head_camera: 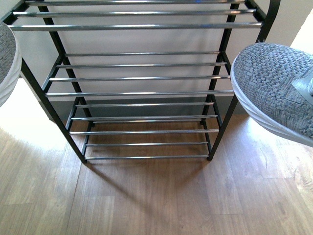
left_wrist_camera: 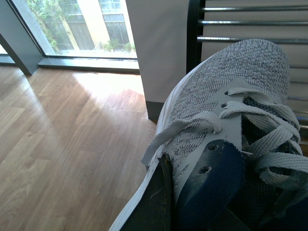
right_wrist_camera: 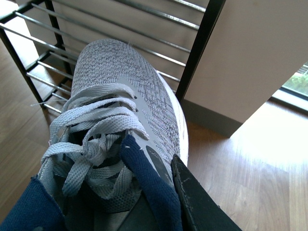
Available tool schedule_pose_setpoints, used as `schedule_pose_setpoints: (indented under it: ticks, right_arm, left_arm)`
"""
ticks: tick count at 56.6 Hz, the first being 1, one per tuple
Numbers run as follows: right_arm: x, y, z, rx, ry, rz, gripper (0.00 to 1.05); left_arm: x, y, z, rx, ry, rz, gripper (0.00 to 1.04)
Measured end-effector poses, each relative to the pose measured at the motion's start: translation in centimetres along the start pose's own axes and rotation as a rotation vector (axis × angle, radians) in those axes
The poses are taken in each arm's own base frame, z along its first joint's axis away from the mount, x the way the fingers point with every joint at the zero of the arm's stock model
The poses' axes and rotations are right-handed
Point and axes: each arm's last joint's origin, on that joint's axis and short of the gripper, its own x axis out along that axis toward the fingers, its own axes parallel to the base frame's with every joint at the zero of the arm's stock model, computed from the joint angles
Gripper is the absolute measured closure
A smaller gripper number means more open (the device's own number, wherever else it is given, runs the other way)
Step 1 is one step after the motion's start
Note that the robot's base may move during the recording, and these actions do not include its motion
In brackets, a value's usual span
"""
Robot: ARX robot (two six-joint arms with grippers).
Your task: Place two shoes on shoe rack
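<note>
My left claw (left_wrist_camera: pixel 185 211) is clamped on the side wall of the left sneaker (left_wrist_camera: pixel 226 96), with one dark finger (left_wrist_camera: pixel 155 202) showing outside it. My right claw (right_wrist_camera: pixel 163 211) grips the right sneaker (right_wrist_camera: pixel 120 82) the same way. Both sneakers hang above the wooden floor (head_camera: pixel 146 196), at nine and three o'clock in the front view. Their toes point toward the shoe rack (head_camera: pixel 142 78) at twelve.

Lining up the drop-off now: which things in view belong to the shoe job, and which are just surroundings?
Job: left sneaker, right sneaker, both held off the floor; shoe rack.
Just surroundings: wooden floor, window, white wall.
</note>
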Motion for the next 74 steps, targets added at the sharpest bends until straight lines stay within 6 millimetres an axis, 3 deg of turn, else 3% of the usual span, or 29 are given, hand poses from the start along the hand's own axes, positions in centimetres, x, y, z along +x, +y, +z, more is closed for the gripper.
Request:
schedule_pose_setpoints:
  ticks: [60,61,69,74]
  right_arm:
    - [0.0,0.0,0.0,0.000,-0.005,0.012,1.03]
    - [0.3,0.0,-0.1,0.043,-0.092,0.027,1.03]
    - [2.0,0.1,2.3,0.177,-0.198,0.032,1.03]
    - [5.3,0.3,5.3,0.305,-0.202,0.046,1.03]
  left_arm:
    - [0.0,0.0,0.0,-0.001,-0.002,0.011,1.03]
    - [0.0,0.0,0.0,-0.002,0.001,-0.009,1.03]
    - [0.0,0.0,0.0,-0.001,0.000,-0.005,1.03]
    - [0.0,0.0,0.0,-0.001,-0.001,0.005,1.03]
